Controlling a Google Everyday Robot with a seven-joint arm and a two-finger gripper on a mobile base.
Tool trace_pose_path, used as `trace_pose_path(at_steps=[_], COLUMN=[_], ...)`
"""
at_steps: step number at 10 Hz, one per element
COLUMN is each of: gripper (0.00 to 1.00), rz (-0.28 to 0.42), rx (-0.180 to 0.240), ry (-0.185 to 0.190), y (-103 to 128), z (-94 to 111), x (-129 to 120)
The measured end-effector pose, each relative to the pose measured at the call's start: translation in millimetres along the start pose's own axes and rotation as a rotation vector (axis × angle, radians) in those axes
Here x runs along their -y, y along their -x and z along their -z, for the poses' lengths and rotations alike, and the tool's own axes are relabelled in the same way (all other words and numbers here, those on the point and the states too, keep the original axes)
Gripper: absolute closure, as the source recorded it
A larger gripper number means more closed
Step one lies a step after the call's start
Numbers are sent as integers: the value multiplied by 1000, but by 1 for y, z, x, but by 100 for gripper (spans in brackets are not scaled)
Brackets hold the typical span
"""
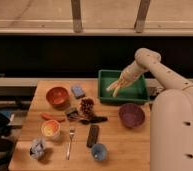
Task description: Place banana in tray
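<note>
The banana (115, 87), pale cream-yellow with splayed pieces, hangs tilted over the left half of the green tray (138, 93) at the table's back right. Its upper end is in my gripper (125, 78), which reaches down from the right and is opening. Its lower end points at the tray's floor near the left wall. I cannot tell whether it touches the floor.
A purple bowl (131, 114) sits just in front of the tray. Left of it are a pine cone (86, 106), a dark brown bar (93, 135), a fork (70, 143), an orange bowl (57, 95), an orange cup (50, 129), a blue cup (99, 151) and a blue-grey sponge (78, 91).
</note>
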State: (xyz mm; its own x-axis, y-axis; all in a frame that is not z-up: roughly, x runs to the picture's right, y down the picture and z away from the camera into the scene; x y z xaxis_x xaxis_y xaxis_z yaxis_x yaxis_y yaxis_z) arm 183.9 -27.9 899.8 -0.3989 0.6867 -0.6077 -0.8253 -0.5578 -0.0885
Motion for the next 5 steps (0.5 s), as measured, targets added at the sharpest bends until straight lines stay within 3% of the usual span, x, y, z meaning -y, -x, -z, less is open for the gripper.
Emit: trace_pose_path(at_steps=[5], gripper=[20], rz=[0], rx=[1], ry=[1], y=[0], z=[0], x=[0])
